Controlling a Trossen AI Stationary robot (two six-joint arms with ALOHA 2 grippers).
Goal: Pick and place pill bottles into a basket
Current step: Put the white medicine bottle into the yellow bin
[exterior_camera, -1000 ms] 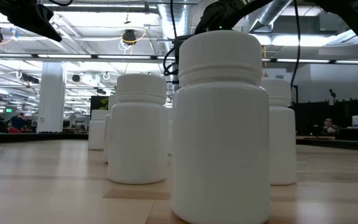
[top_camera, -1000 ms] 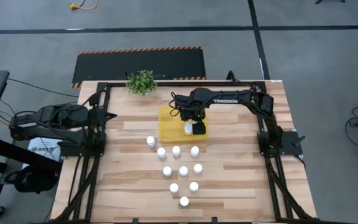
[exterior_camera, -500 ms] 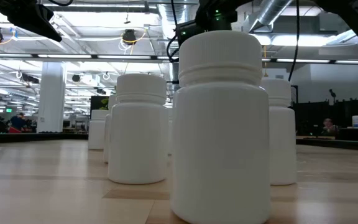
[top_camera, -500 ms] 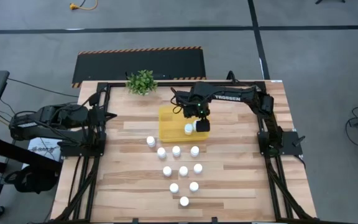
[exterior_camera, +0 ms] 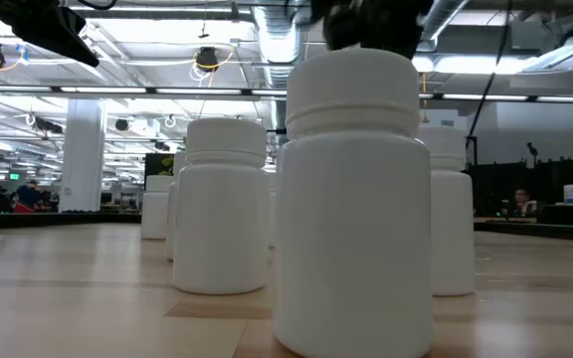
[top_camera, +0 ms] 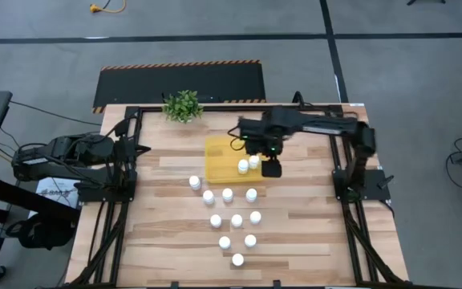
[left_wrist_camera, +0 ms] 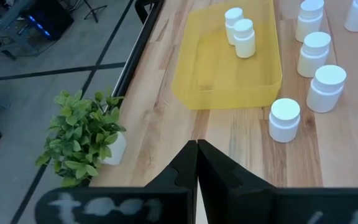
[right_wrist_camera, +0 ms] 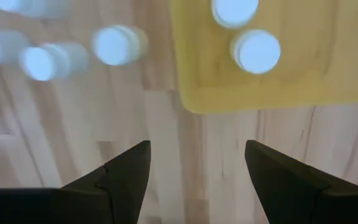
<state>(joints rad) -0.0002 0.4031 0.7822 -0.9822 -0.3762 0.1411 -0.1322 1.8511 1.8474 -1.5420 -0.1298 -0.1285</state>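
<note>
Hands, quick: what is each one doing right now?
Left hand: closed, holding nothing, parked at the table's left edge.
Right hand: open, empty, beside the tray.

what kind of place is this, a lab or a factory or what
Probably a robotics lab or test bay inside a large industrial hall. The wooden table carries two arms on black frames, the low view shows exposed ceiling ducts and pipes, and the grey floor has black tape lines.
</note>
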